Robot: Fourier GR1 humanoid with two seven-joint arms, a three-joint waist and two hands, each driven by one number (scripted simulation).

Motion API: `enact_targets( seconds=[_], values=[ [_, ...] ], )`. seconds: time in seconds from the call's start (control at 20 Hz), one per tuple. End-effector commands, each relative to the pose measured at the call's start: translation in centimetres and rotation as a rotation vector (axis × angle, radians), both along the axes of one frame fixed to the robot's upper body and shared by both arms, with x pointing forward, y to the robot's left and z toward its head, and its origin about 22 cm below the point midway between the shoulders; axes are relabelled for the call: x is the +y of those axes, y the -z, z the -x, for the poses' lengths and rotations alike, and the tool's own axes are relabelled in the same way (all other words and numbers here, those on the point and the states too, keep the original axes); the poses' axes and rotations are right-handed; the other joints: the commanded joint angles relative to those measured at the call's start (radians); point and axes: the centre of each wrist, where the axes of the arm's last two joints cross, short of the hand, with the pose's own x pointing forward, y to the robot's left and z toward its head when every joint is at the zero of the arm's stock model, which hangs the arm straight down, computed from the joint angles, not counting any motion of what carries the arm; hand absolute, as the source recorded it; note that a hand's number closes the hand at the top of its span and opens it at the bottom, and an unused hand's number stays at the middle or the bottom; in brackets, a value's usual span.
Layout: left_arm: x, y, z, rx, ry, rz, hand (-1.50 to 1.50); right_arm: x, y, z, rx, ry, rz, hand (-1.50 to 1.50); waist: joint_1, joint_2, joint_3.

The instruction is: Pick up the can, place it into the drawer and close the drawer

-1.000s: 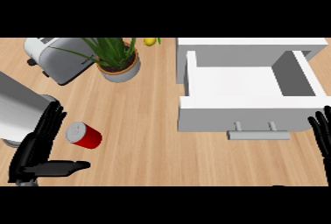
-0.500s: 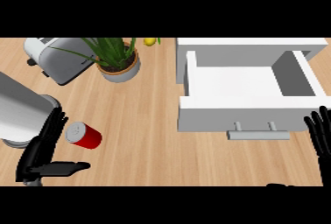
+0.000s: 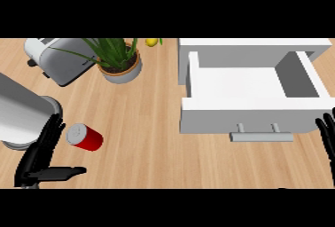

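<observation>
A red can (image 3: 86, 137) with a grey top lies on the wooden counter at the lower left. My left hand (image 3: 40, 155) is open just left of it, fingers straight and thumb stretched out below the can, close to touching it. The white drawer (image 3: 252, 116) stands pulled open at the right, its inside bare, with a grey handle (image 3: 262, 136) on its front. My right hand (image 3: 326, 135) shows only as straight fingers at the right edge, beside the drawer's front.
A grey toaster (image 3: 57, 60) and a potted plant (image 3: 119, 64) stand at the back left. A yellow fruit (image 3: 152, 42) peeks in at the top. A grey rounded appliance (image 3: 20, 113) fills the left edge.
My left hand has slid a little to the left, farther from the can. My right hand has edged right, further out of view. The can has stayed put.
</observation>
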Motion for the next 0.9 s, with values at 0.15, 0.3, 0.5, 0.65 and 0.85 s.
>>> enact_targets(
  seconds=[0.15, 0.3, 0.5, 0.65, 0.85],
  values=[
    [0.5, 1.0, -2.1, 0.043, 0.002, 0.034, -1.5, 2.3, -0.7, 0.3, -0.024, -0.021, 0.002, -1.5, -0.002, 0.0, 0.0],
    [1.2, 1.6, -2.0, 0.019, -0.022, 0.025, -1.5, -0.6, -1.2, 1.7, 0.01, -0.018, 0.012, -1.5, -0.004, 0.0, 0.0],
    [-0.4, 3.5, -1.6, 0.023, -0.004, 0.02, -1.5, 0.8, -1.3, 0.6, 0.004, -0.005, -0.019, -1.5, -0.003, 0.0, 0.0],
    [0.3, 3.8, -3.2, 0.013, -0.01, 0.01, -1.5, 1.0, 0.5, 0.7, 0.01, -0.011, 0.003, -1.5, -0.006, 0.001, -0.001],
    [-1.0, 4.2, -1.3, 0.042, -0.022, 0.012, -1.5, 0.0, -1.8, -1.3, 0.0, -0.011, -0.01, -1.5, 0.0, 0.0, 0.0]
  ],
)
